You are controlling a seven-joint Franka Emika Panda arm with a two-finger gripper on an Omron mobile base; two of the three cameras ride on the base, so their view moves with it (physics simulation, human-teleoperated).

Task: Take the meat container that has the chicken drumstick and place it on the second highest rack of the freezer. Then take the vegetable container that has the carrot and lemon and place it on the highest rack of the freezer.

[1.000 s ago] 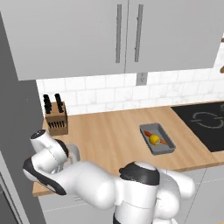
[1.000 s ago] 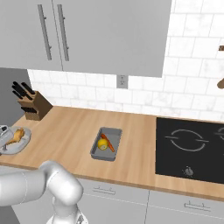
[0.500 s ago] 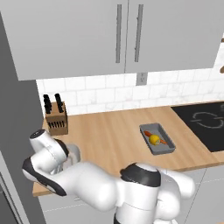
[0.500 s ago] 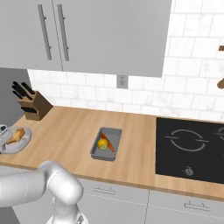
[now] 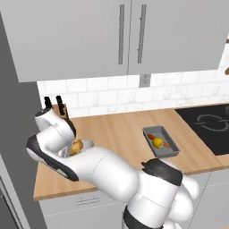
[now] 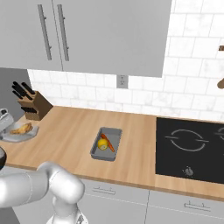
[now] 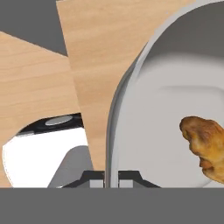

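Note:
The meat container point(image 7: 131, 87), a light-grey rounded tub, sits at the counter's left end with the golden-brown chicken drumstick point(image 7: 203, 144) inside. My gripper point(image 7: 111, 177) is shut on the tub's near rim, one finger tip on each side of the wall. The tub point(image 6: 17, 135) and drumstick point(image 6: 22, 129) lie beside my hand at the left edge of the right base view. My arm hides most of the tub point(image 5: 86, 144) in the left base view. The dark-grey vegetable container point(image 5: 160, 141) point(image 6: 106, 143) holds the lemon point(image 6: 103, 144) and carrot point(image 6: 110, 142) mid-counter. The grey freezer point(image 5: 13, 134) rises on the left.
A knife block point(image 6: 33, 105) stands against the tiled wall behind the tub. A black cooktop point(image 6: 192, 146) takes up the counter's right part. Grey wall cabinets point(image 5: 120, 36) hang overhead. Bare wood lies between the two containers.
The arm and the meat container have moved; the vegetable container stands where it was. The jaws have drawn together on the tub's rim.

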